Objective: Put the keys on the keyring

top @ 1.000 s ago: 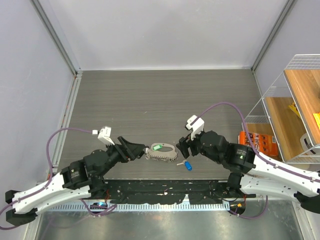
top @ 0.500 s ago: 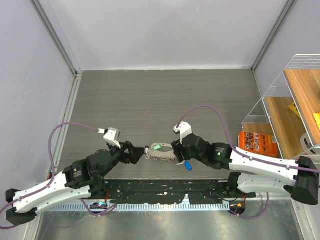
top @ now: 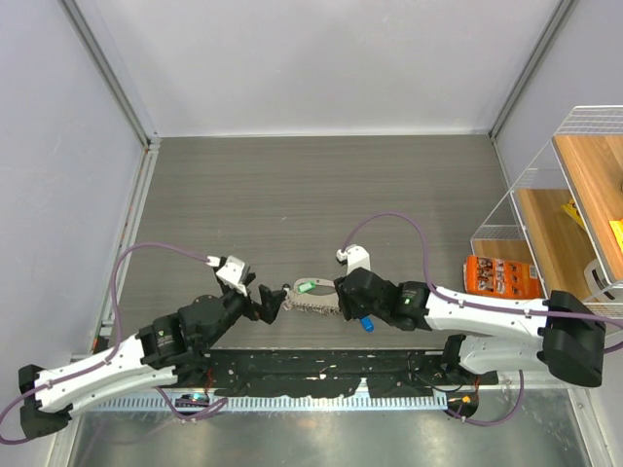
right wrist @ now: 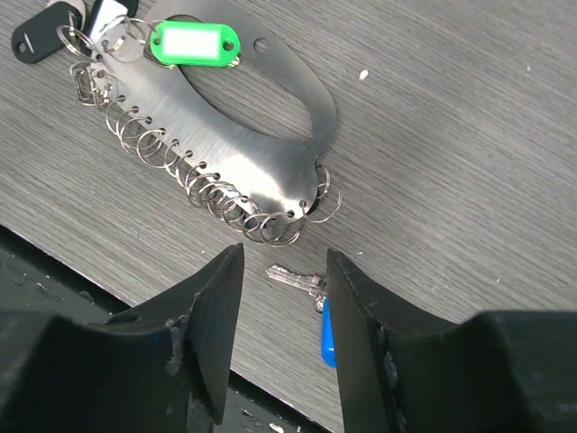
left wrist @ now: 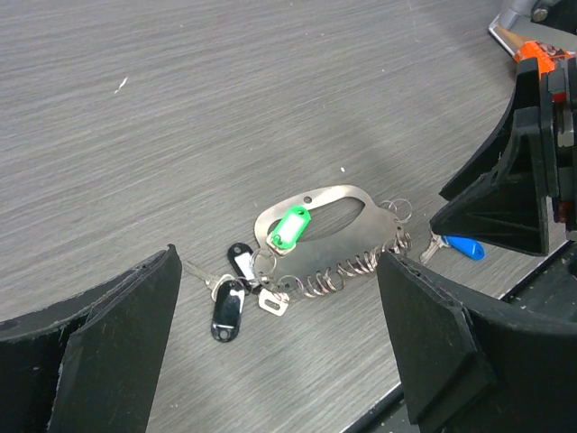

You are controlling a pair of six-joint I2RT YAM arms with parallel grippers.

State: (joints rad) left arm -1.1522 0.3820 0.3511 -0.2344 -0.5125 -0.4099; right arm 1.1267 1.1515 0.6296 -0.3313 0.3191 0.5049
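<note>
The keyring (top: 316, 296) is a flat silvery plate with an oval opening and a row of small split rings, lying on the grey table. A green-tagged key (left wrist: 288, 225) and black-tagged keys (left wrist: 227, 311) hang at its left end. A blue-tagged key (top: 366, 323) lies loose just right of it, near the table edge. My left gripper (top: 270, 303) is open and empty, its fingers (left wrist: 135, 343) well above the table, just left of the ring. My right gripper (right wrist: 284, 262) is open, low over the blue key's metal blade (right wrist: 293, 278), by the ring's right end (right wrist: 306, 194).
An orange packet (top: 501, 279) lies at the right by a wire rack with wooden shelves (top: 574, 195). A black rail (top: 321, 370) runs along the table's near edge, close below the keys. Grey walls enclose the table.
The right arm has reached left and lowered its gripper to the keyring's right end and the blue key. The left gripper has come down a little and turned, near the ring's left end.
</note>
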